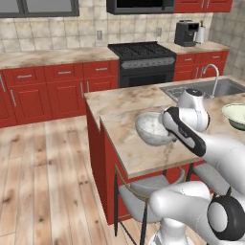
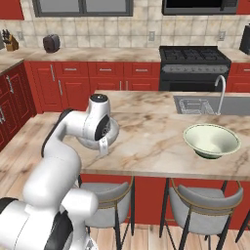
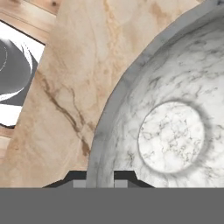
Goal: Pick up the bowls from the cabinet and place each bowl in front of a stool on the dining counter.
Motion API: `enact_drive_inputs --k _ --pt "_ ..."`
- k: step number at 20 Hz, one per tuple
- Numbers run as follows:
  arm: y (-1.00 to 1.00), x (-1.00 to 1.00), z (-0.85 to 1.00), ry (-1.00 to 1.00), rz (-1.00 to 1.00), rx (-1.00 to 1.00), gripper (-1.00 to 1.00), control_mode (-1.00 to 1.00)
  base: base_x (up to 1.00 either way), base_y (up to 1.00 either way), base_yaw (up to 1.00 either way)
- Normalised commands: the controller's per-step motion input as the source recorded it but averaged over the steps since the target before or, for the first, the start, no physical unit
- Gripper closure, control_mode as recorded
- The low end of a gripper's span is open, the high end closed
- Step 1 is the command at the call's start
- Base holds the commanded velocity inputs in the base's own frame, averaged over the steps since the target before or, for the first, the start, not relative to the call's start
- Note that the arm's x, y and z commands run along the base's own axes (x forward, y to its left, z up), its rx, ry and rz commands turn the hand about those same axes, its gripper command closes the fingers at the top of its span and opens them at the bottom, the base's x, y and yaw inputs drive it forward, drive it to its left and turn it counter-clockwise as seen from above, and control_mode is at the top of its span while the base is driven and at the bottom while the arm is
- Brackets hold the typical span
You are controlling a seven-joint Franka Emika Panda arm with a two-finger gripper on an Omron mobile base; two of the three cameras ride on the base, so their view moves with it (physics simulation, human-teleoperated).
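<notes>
**Marbled bowl pinched by its rim above the island top**

The gripper (image 3: 99, 178) is closed on the rim of the grey-white marbled bowl (image 3: 175, 131): in the hand view one dark finger tip sits on the outside of the wall and the other on the inside, with the rim running up between them. The bowl's round, flat bottom lies up and to the right of the fingers, so the hand has hold of the bowl at its edge, not over its middle.

In the left base view the marbled bowl (image 1: 152, 128) is over the dining counter (image 1: 129, 143), near the corner of the marble top, with the arm's wrist pressed in against its right side. Whether the bowl rests on the marble or hangs just above it cannot be told. In the right base view the white hand covers most of it.

A grey stool (image 1: 143, 189) stands below the counter edge, just in front of the bowl.

The cream bowl (image 2: 211, 140) sits upright on the same counter, well apart to the right, near the sink (image 2: 200, 105), with another stool (image 2: 205, 205) below it.
</notes>
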Motion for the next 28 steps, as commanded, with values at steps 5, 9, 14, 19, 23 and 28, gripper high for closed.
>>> enact_drive_inputs --k 5,9,14,19,23,28 --pt "0.02 -0.03 -0.11 0.03 0.00 -0.06 1.00 -1.00 0.00 0.00 0.00" --pt "0.02 -0.13 0.00 0.00 0.01 -0.12 1.00 -1.00 0.00 0.00 0.00" --pt "0.00 -0.42 0.00 0.00 0.09 -0.10 1.00 -1.00 0.00 0.00 0.00" --pt "0.01 -0.33 -0.01 0.00 0.11 -0.06 1.00 -1.00 0.00 0.00 0.00" --pt "0.03 -0.09 -0.10 0.00 0.10 -0.03 1.00 -1.00 0.00 0.00 0.00" --pt "0.00 0.00 -0.16 0.00 0.04 -0.07 1.00 -1.00 0.00 0.00 0.00"
